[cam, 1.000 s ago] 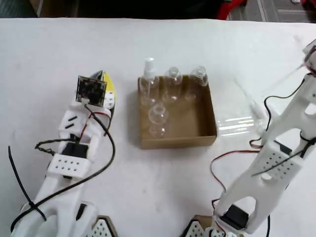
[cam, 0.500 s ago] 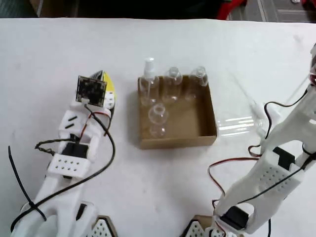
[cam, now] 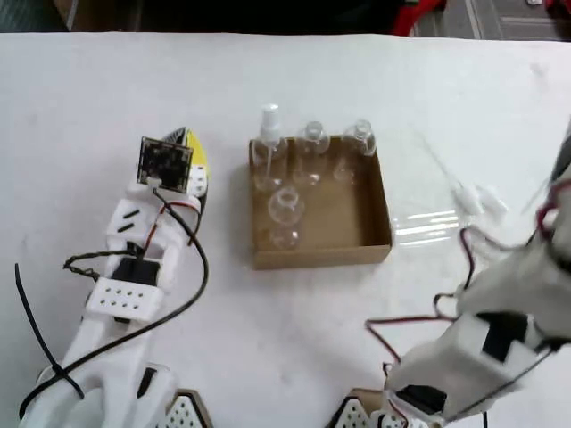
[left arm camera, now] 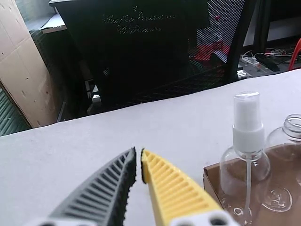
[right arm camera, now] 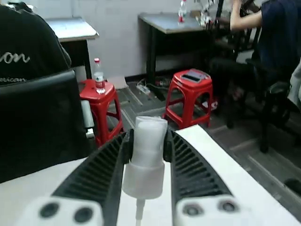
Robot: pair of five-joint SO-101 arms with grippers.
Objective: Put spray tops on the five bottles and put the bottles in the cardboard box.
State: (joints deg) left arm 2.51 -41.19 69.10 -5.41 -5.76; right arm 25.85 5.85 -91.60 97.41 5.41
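The right arm (cam: pixel 482 343) was still at the far right of the worktop (cam: pixel 268 330), where a second earlier it had stretched toward the loose spray tops (cam: pixel 477 198) by the clear plastic bag (cam: pixel 428 223). It reached up along the right side. The right tool (right arm camera: pixel 146 139) was clamped on a white spray top (right arm camera: pixel 143 174), held upright between its dark fingers (right arm camera: pixel 101 169) with the thin tube hanging below. The pick looked done, so the next call was probably to carry this top to an uncapped bottle.

Nothing else had shifted. The cardboard box (cam: pixel 321 256) held four bottles. A capped bottle (cam: pixel 268 143) stood at the back left corner, with two open bottles (cam: pixel 310 147) beside it in the back row. A fourth bottle (cam: pixel 285 214), also uncapped, stood nearer the front. The left tool (left arm camera: pixel 138 165) lay closed and empty on the worktop just left of the box, fingertips together.
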